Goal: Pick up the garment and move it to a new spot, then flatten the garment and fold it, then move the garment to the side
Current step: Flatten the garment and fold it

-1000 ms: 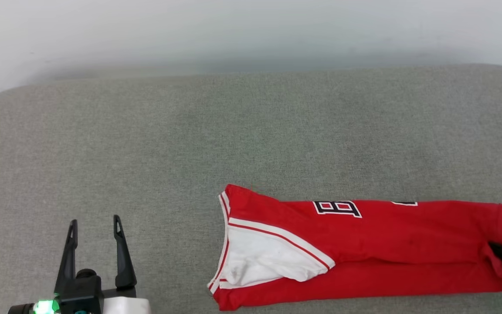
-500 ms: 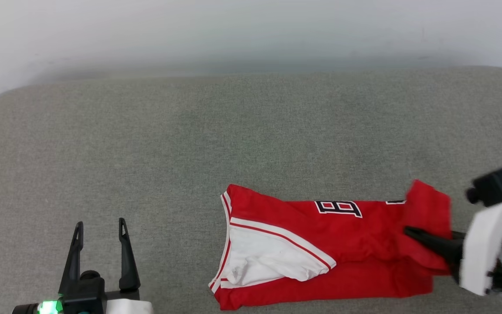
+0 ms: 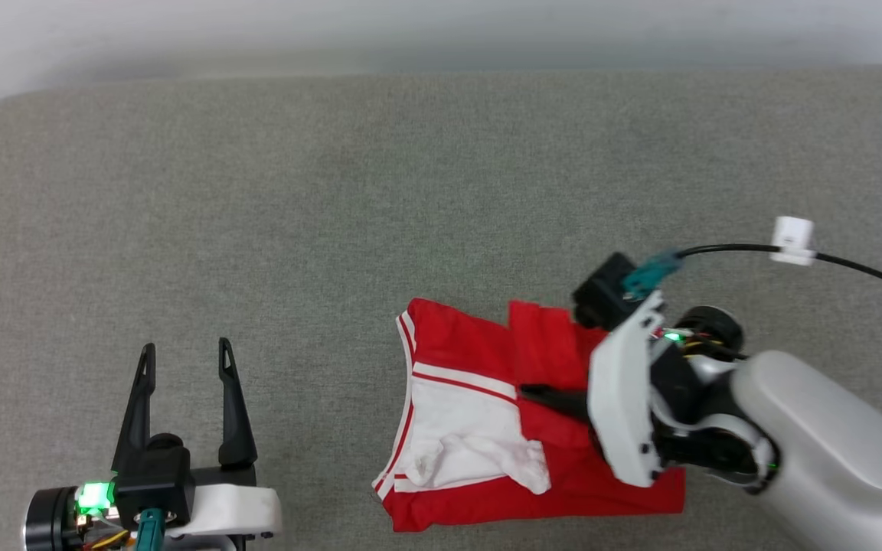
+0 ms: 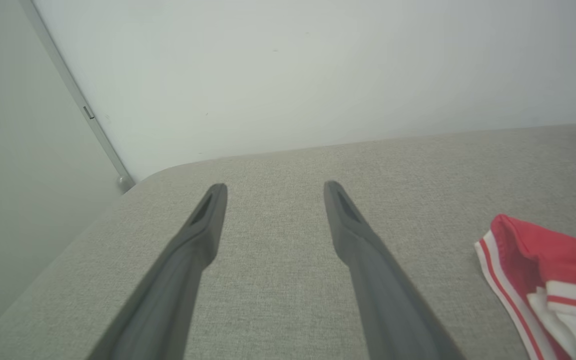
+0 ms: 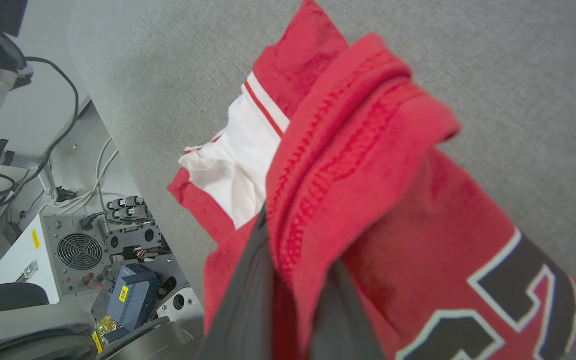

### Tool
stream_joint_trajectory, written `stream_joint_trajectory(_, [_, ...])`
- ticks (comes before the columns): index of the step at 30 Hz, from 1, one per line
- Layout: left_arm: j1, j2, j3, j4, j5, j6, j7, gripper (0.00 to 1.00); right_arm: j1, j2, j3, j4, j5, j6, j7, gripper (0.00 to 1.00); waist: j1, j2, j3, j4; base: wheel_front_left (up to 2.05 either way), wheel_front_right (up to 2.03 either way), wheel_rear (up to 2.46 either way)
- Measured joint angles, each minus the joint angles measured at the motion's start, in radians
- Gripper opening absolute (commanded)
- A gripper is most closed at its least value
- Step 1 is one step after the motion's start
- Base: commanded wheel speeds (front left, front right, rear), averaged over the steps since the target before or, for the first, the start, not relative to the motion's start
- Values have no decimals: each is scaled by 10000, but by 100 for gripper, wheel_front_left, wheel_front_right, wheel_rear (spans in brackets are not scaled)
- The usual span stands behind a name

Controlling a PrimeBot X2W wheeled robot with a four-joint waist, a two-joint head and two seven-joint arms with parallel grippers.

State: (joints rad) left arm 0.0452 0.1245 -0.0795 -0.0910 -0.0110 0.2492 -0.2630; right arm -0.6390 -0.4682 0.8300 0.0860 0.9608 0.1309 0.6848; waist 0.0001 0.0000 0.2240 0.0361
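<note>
Clamped the right gripper (image 3: 534, 394) on a red edge of the garment (image 3: 456, 348), doubled over near the grey cushion's (image 3: 295, 191) front. Held the left gripper (image 3: 184, 356) spread, well apart. Risked a crooked fold through cloth slipping from the pinch

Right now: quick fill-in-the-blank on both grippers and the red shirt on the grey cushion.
1. The right gripper is ____ on a fold of the red basketball-style T-shirt.
2. The left gripper stands ____ over the grey woven cushion, apart from the shirt.
3. The shirt's short sleeve is ____ with striped trim.
Missing words: shut; open; white.
</note>
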Motion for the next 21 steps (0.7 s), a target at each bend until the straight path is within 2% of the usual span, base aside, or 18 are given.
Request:
stream_joint_trajectory(3, [-95, -13, 6, 15, 4, -27, 0, 100, -390, 324, 504, 527, -115, 0, -44, 0, 0, 0, 133, 23, 0, 0, 0])
stream_joint_trajectory(4, [-171, -40, -12, 21, 6, -48, 0, 100, -700, 660, 872, 1116, -107, 0, -180, 0, 0, 0, 270, 46, 0, 0, 0])
stream_joint_trajectory(7, [-343, -79, -61, 48, 6, -115, 0, 100, -1008, 1047, 1448, 2088, -173, 0, -399, 0, 0, 0, 462, 101, 0, 0, 0])
stream_joint_trajectory(12, [-504, -150, -142, 140, 10, -178, 0, 100, -1304, 1256, 2328, 3064, -190, 4, -997, 0, 0, 0, 602, 245, 0, 0, 0])
stream_joint_trajectory(13, [-504, -155, -140, 165, 10, -178, 0, 100, -1322, 1264, 2426, 3122, -150, 4, -1197, 64, 0, 0, 588, 243, 0, 0, 0])
stream_joint_trajectory(14, [-503, -161, -127, 176, 10, -174, 0, 100, -1369, 1254, 2512, 3172, -130, 8, -1423, 100, 0, 0, 557, 230, 0, 0, 0])
stream_joint_trajectory(17, [-433, -188, -56, 203, 2, -148, 0, 100, -1512, 1166, 2690, 3118, -92, 8, -2322, 100, 0, 0, 397, 158, 0, 0, 0])
stream_joint_trajectory(21, [-97, -190, 75, 211, -17, -128, 0, 100, -1748, 568, 2752, 2383, 38, 2, -3427, 100, 0, 0, 47, 5, 0, 0, 0])
